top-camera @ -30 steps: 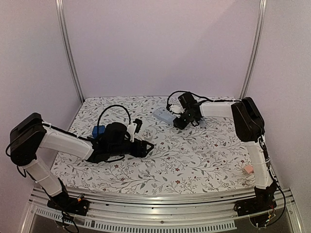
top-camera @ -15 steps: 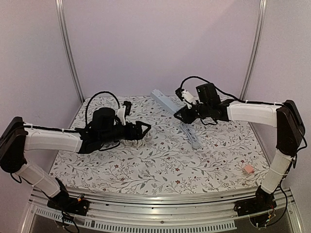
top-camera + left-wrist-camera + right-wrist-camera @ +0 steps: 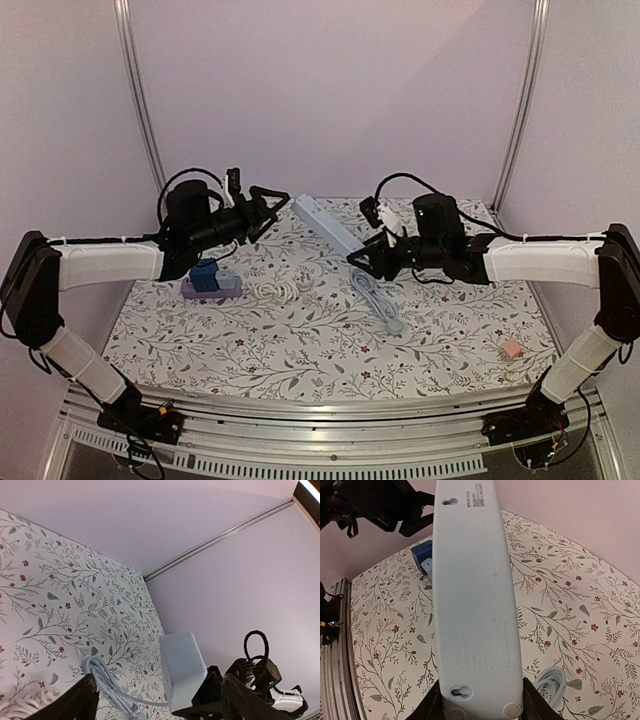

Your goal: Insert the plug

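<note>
The power strip (image 3: 325,222) is gripped at one end by the right hand (image 3: 362,258) and raised off the floral-print surface (image 3: 330,345). It could be levered loose under insertion force. The left hand (image 3: 268,203) is spread and empty. The blue plug (image 3: 205,277) lies unpicked beside a coiled cord (image 3: 276,290). Plain lilac walls (image 3: 330,90) enclose the space.

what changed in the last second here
The right gripper, still shut on the pale grey power strip, lifted it off the table. The left gripper, open, rose toward the far left, leaving the blue plug. The small pink block stayed put.
</note>
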`<state>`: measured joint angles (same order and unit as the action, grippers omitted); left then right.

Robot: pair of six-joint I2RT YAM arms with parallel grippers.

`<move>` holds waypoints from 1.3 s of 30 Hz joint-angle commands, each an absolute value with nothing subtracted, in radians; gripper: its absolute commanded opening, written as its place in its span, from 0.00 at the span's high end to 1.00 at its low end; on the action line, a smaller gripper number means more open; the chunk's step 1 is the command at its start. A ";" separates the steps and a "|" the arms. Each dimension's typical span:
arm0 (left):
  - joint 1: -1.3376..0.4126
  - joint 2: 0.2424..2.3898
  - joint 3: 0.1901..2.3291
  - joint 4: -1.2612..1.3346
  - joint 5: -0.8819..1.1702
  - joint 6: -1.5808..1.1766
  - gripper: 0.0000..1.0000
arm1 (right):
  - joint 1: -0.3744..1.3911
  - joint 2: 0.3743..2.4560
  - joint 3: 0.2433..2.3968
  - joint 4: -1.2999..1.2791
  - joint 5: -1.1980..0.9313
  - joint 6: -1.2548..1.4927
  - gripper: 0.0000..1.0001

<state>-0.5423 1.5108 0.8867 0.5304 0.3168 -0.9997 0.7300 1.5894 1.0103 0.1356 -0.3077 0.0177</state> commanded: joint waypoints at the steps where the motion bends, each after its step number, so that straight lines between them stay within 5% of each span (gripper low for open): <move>1: -0.528 1.544 0.923 0.503 0.381 -1.060 0.16 | 0.745 1.545 1.008 0.251 -0.308 0.035 0.88; 19: -0.584 1.601 0.943 0.615 0.463 -1.054 0.29 | 0.794 1.599 1.036 0.210 -0.217 0.011 0.88; 24: -0.601 1.615 0.951 0.580 0.434 -1.049 0.46 | 0.804 1.590 1.030 0.210 -0.209 0.011 0.88; 32: -0.642 1.637 0.992 0.561 0.423 -1.023 1.00 | 0.825 1.566 1.014 0.208 -0.146 0.011 0.86; 34: -0.654 1.638 1.017 0.524 0.410 -0.998 1.00 | 0.827 1.560 1.010 0.204 -0.118 0.012 0.81; 39: -0.663 1.650 1.129 0.389 0.386 -0.869 1.00 | 0.827 1.538 0.997 0.175 0.011 0.069 0.31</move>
